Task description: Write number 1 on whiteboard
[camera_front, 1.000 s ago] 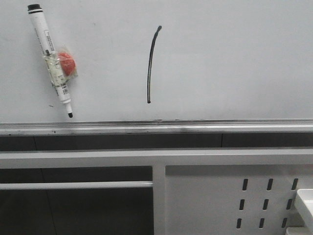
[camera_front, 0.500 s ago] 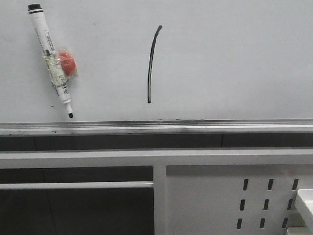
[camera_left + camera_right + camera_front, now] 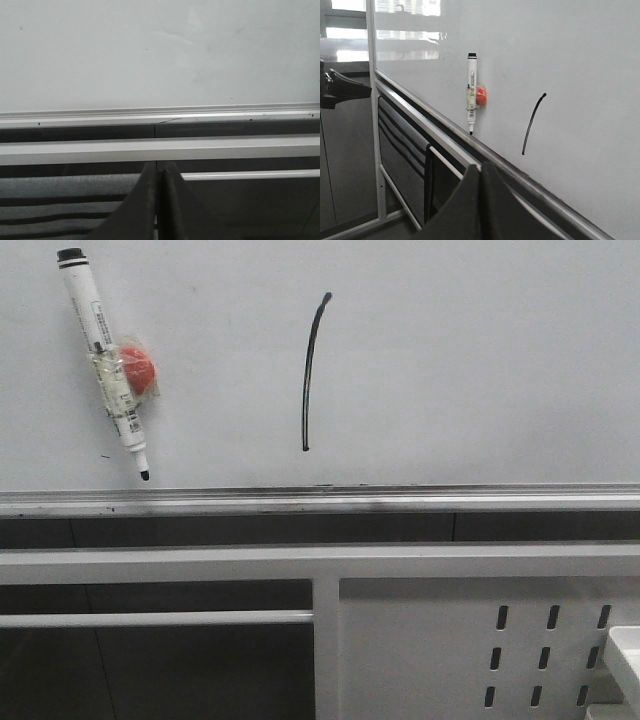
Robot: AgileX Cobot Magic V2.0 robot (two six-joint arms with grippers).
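Note:
The whiteboard [image 3: 480, 360] fills the upper front view, with a silver tray rail [image 3: 320, 500] along its lower edge. A thin black stroke, the number 1 [image 3: 311, 370], stands nearly vertical near its middle; the right wrist view shows the number 1 [image 3: 533, 124] too. A white marker pen [image 3: 103, 360] with a red magnet [image 3: 138, 370] clings to the board at the left, tip down. My left gripper [image 3: 160, 167] is shut with nothing in it, below the rail. My right gripper [image 3: 481, 167] is shut and empty, away from the marker pen [image 3: 471, 95]. Neither gripper shows in the front view.
Below the rail run a white frame bar [image 3: 320, 562] and a white metal panel with slot holes [image 3: 480, 650]. A white object's corner [image 3: 625, 650] pokes in at the lower right. The left arm's dark tip [image 3: 340, 87] shows in the right wrist view.
The white object's corner at the lower right of the front view has stayed in the same place. The board, stroke and marker pen have not moved.

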